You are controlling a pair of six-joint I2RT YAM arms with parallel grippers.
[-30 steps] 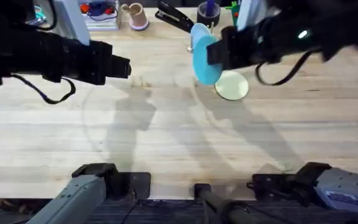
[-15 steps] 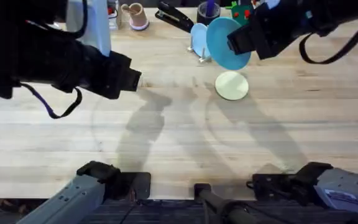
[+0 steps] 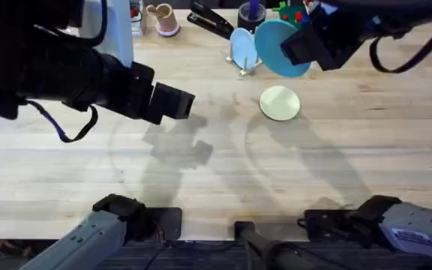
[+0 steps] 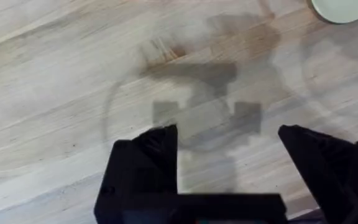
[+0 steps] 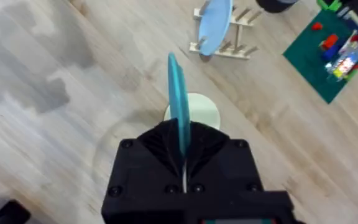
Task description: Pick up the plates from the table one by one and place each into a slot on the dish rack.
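Holding the teal plate (image 5: 179,102) on edge in my right gripper (image 5: 182,155), jaws clamped on its rim, up over the far right of the counter (image 3: 216,165). It hangs just right of the dish rack (image 5: 224,45), which already has a light-blue plate (image 3: 243,46) standing in a slot. The cream plate (image 3: 280,103) lies flat on the counter, just nearer than the rack. My left gripper (image 4: 229,140) hovers over bare wood at centre-left, jaws wide apart, nothing between them.
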